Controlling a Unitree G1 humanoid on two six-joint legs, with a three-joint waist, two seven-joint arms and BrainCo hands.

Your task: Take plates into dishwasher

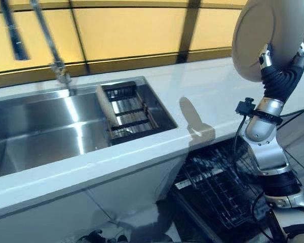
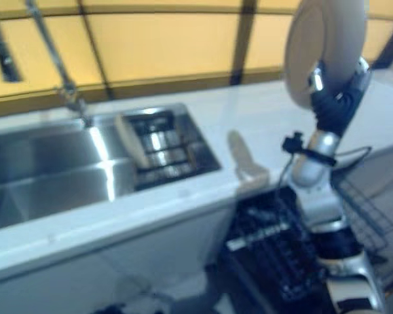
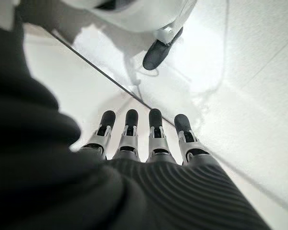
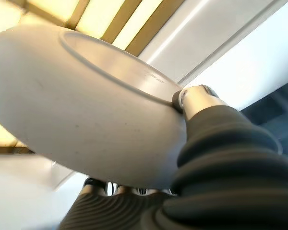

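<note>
While the right robot hand (image 1: 278,76) pinched the plate (image 1: 261,35) by its rim, held on edge high over the table (image 1: 213,96), the rack (image 1: 218,187) lay directly below; left robot hand (image 3: 144,143) idle, fingers straight.

This is a kitchen. A white counter (image 1: 213,96) holds a stainless steel sink (image 1: 40,131) with a tall tap (image 1: 58,66) at its far edge and a drainer basket (image 1: 129,114) inside. Below the counter, at the near right, a dishwasher's wire rack (image 1: 218,187) stands pulled out.
</note>
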